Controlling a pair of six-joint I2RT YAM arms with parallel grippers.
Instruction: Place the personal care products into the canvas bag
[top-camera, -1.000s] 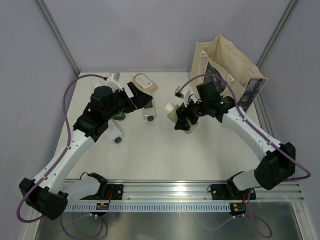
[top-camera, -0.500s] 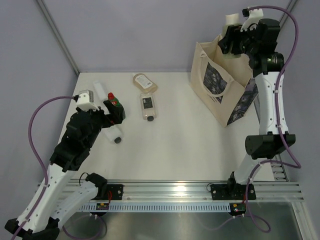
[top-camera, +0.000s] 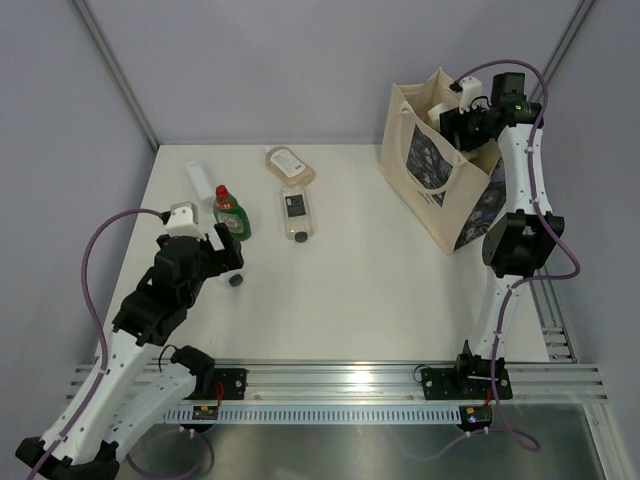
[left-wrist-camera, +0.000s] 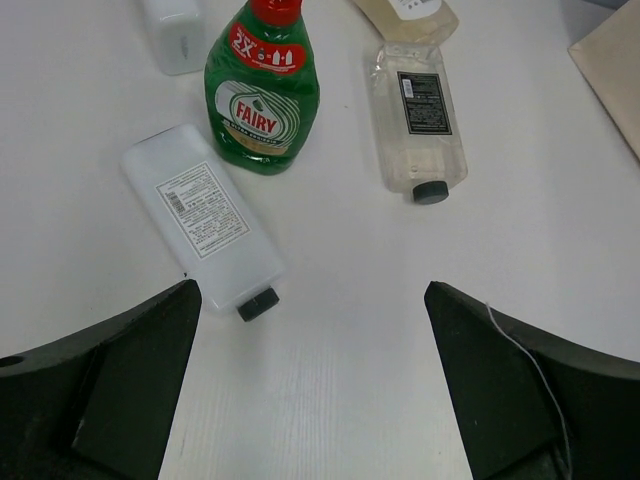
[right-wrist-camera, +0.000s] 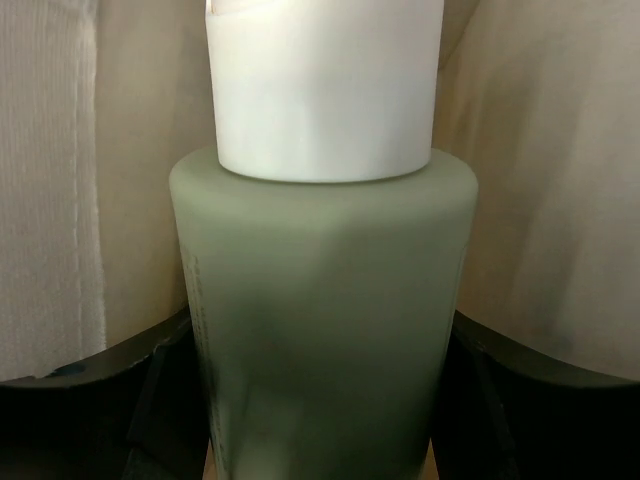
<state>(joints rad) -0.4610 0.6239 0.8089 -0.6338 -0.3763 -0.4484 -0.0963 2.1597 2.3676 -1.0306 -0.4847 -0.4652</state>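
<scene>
Inside canvas bag (top-camera: 405, 120), seemingly hemmed both sides, right pincer (right-wrist-camera: 320, 420) grips pale-green bottle (right-wrist-camera: 320, 300)

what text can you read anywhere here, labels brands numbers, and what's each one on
"FAIRY": front label of the green bottle.
"2X": red band on that bottle's neck; the smaller words beside it are blurred.
White label with barcode on the near black-capped bottle: too small to read.
Black label on the far black-capped bottle: too small.
Faint side print on the pale-green bottle: unreadable.
Dark panels on the canvas bag: no readable words.
</scene>
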